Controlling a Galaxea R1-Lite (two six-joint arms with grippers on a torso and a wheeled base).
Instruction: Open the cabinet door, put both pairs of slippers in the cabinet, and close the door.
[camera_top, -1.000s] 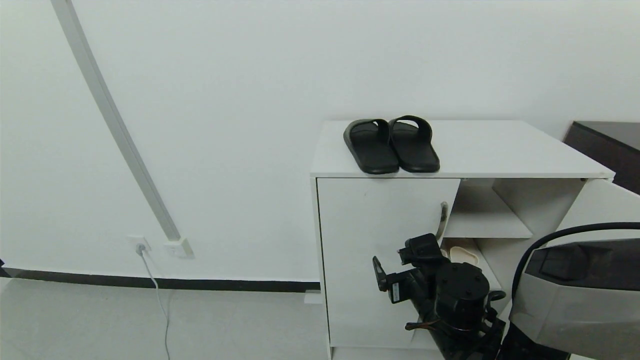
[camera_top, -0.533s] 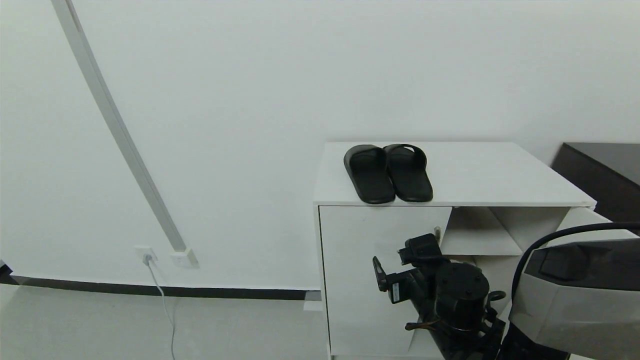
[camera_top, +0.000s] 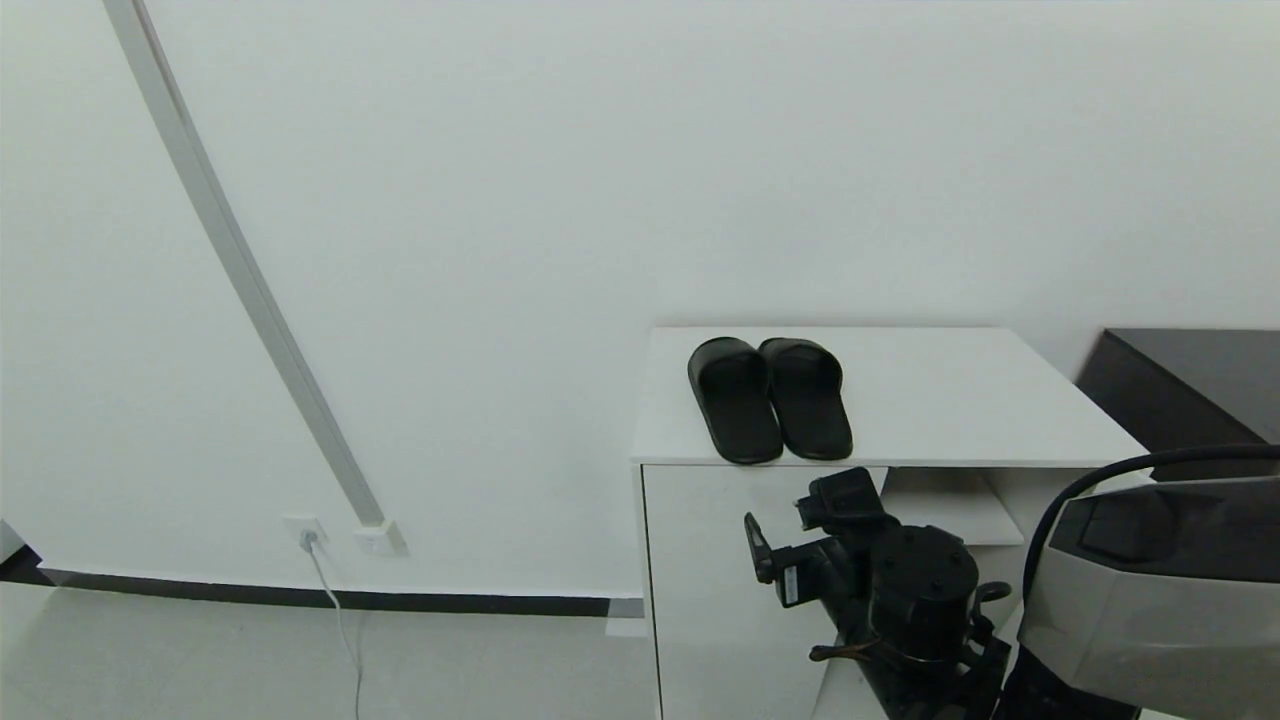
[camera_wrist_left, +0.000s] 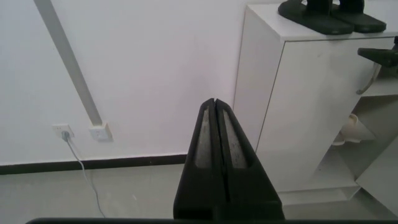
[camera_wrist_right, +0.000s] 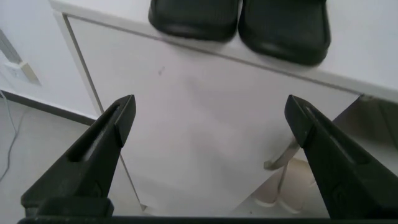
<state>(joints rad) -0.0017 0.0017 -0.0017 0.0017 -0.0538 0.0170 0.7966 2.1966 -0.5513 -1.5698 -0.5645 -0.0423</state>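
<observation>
Starting at the right gripper (camera_wrist_right: 209, 106), how is it standing? (A)

It is hanging in front of the cabinet (camera_top: 950, 400), facing the closed left door (camera_top: 720, 600), with its jaws spread wide and gripping nothing. The black slippers (camera_top: 770, 400) are lying side by side on the cabinet's top, near its front edge and higher than that gripper. (B)

And the left gripper (camera_wrist_left: 214, 109)? (A)

Its fingers are pressing flat together with nothing between them. It is hovering well apart from the cabinet, out toward the cabinet's left side. (B)

What is showing of the cabinet itself? (A)

The cabinet's right half is standing open. A shelf (camera_top: 950, 505) is showing inside, and below it a pale shape (camera_wrist_left: 351, 127), which I am taking for the other pair, is sitting in the cabinet. The handle (camera_wrist_right: 283, 155) is hanging at the left door's inner edge. (B)

So which step is running? (A)

I am judging that the door is already open and one pair is already stowed, so the robot is setting up to fetch the black pair. Next, the open right gripper is needing to rise to the cabinet's top and close over both slippers together, or one at a time if they are sliding apart. After that it is carrying them down into the open half. Shutting the door is coming last. (B)
</observation>
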